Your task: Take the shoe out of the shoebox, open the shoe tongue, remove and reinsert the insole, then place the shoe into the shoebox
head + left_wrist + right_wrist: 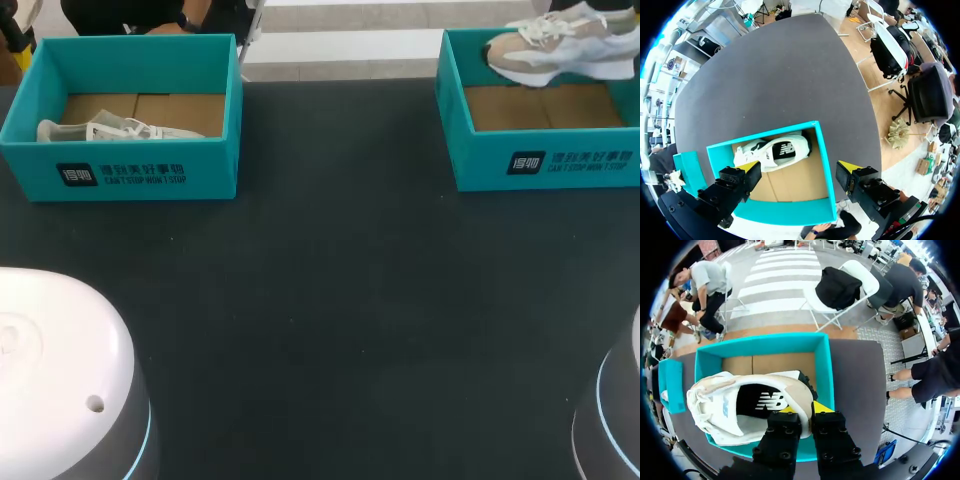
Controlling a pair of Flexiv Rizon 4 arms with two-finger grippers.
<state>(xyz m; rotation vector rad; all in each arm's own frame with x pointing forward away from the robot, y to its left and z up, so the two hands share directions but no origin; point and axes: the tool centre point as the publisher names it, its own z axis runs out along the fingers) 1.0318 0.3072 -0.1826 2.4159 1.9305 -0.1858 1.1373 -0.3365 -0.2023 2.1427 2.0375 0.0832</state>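
Shoe (715,412) in right tool (805,409) looks beige-and-white, with black insole (762,402).

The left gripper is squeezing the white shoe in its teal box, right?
No: the left gripper is open above the white shoe, not squeezing it. The shoe does lie in the teal shoebox. The left wrist view shows this.

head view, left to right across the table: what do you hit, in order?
left shoebox with a white shoe lying inside → bare stretch of table → right shoebox with a beige shoe up at its far rim
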